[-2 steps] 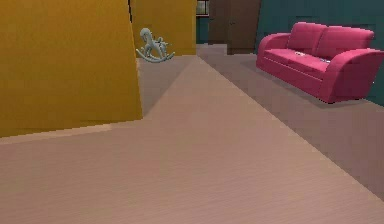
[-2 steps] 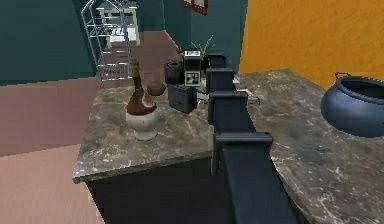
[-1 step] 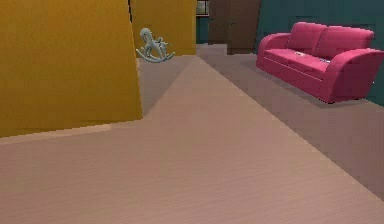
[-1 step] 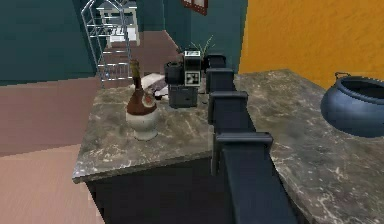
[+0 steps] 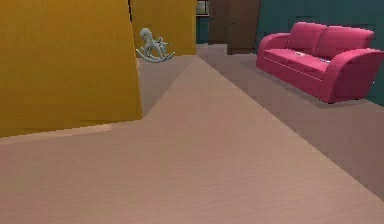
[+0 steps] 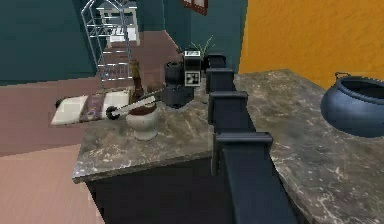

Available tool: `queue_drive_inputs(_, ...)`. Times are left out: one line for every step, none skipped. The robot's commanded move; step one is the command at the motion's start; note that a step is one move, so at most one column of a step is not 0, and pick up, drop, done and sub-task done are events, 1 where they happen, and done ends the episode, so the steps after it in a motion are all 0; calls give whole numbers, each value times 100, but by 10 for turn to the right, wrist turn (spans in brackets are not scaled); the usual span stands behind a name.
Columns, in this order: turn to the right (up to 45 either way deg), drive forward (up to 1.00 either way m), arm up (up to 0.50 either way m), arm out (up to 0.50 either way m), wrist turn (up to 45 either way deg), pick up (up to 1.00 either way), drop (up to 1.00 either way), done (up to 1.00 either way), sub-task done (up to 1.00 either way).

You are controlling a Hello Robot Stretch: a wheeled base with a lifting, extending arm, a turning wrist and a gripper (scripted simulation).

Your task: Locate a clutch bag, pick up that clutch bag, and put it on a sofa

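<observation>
Currently, my claw [image 6: 113,113] reaches out over a grey-veined marble countertop [image 6: 300,150], with its thin fingers pointing toward the arm side view's left. The views do not show the claw's state. Because objects stand on the counter at and behind the fingers, I cannot tell whether it holds anything.

1. Nearest objects. A pale round ceramic cup [image 6: 142,124] stands just beside the fingers. A dark brown glass bottle [image 6: 133,80] stands upright just beyond it. Whether the fingers touch either cannot be determined.

2. Target. A flat pale rectangular item with a dark edge [image 6: 75,108] lies near the fingertips, at or just past the counter's left end; I cannot tell which. I judge it the likeliest clutch bag, though its shape does not confirm this.

3. Procedure (judgement). The step in hand appears to be the pick-up. I should bring the fingers squarely to the flat item's near edge and pass clear of the cup and bottle. I should then lift straight up before drawing the arm back, since a sideways sweep could topple both.

4. Surroundings. A dark blue round iron pot [image 6: 355,100] sits well apart, at the counter's right.

5. Destination. A pink upholstered sofa [image 5: 315,58] stands across the wooden floor [image 5: 200,160], at the forward view's right.
</observation>
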Motion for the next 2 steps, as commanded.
queue_drive_inputs(0,0,0,0,-450,0,0,0,0)
queue_drive_inputs(0,0,0,0,-300,0,0,0,0)
